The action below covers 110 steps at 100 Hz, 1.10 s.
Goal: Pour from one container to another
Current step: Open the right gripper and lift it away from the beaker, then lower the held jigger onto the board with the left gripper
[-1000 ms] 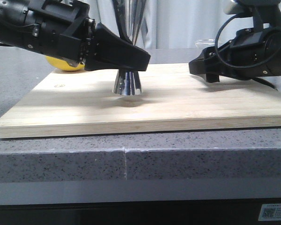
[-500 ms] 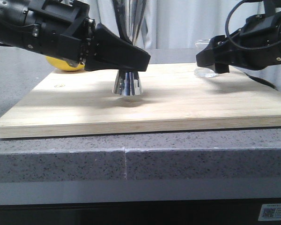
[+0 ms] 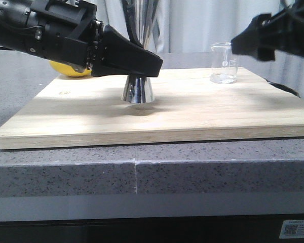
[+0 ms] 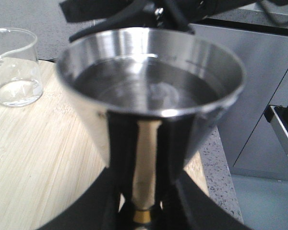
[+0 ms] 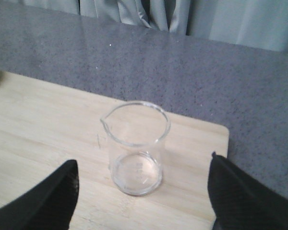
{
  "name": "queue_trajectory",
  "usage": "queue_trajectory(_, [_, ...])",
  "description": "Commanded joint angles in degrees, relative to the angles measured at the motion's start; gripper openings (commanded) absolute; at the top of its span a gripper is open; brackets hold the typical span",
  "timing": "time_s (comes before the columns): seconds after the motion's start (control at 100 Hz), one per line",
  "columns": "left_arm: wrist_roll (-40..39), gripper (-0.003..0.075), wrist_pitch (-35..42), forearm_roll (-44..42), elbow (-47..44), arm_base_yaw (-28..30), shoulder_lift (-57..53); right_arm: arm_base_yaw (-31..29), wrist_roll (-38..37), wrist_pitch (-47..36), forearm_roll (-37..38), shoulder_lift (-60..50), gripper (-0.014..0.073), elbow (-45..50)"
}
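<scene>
Item one: beaker (image 3: 224, 64), small clear glass, upright, pouring lip visible in the right wrist view. It stands on the wooden board (image 3: 192, 119) near the far right corner, untouched, and looks empty or nearly so.

Item two: jigger (image 3: 137, 90), polished steel, gold band at the waist. It stands upright on the board toward the far left, left of centre. In the left wrist view we see liquid in its upper cup, close to the rim.

Item three: left gripper (image 3: 142, 65), black, jaws closed around the jigger's waist, steadying it.

Item four: right gripper (image 5: 143, 191), jaws spread wide, holding nothing. In the front view it hangs above and just right of the beaker, clear of the glass; in its own wrist view the beaker sits between and ahead of the two fingers (image 5: 57, 194).

Item five: lemon (image 3: 71, 69), yellow, behind the left arm at the board's far left edge; no part in the task.

Step in hand, as we judge it: the pour looks done, with the beaker set down and released.

Next move, as we judge it: the left gripper keeps its hold and moves left toward the lemon without tipping the full jigger; a spill at the rim is the risk. The right gripper needs only to stay clear of the beaker.
</scene>
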<state>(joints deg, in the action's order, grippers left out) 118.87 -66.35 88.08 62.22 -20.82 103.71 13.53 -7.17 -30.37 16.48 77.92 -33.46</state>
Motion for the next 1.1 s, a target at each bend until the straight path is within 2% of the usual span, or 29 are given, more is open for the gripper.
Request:
queue_trajectory(0.0, [-0.28,-0.0019,-5.06,3.94,1.57,-0.5,-3.16,-0.46,-0.18,-3.13,0.09,-4.93,0.0507,-1.2])
queue_trajectory(0.32, [0.41,-0.0018,-2.63,5.43,1.69,-0.5,-3.16,-0.46,-0.4,0.5,0.09,-15.66,0.0506,-1.2])
queue_trajectory(0.5, [4.65,-0.0018,-2.53,8.07,1.69,0.22,-3.16,-0.46,-0.4,3.39,0.09,-19.23,0.0505,-1.2])
queue_trajectory(0.85, [7.78,-0.0018,-2.63,10.94,1.69,4.76,-3.16,-0.46,-0.4,5.16,0.09,-20.91,0.0505,-1.2])
queue_trajectory(1.09, [9.77,-0.0018,-2.27,14.04,1.78,5.4,-2.65,-0.46,-0.5,5.16,0.09,-20.91,0.0505,-1.2])
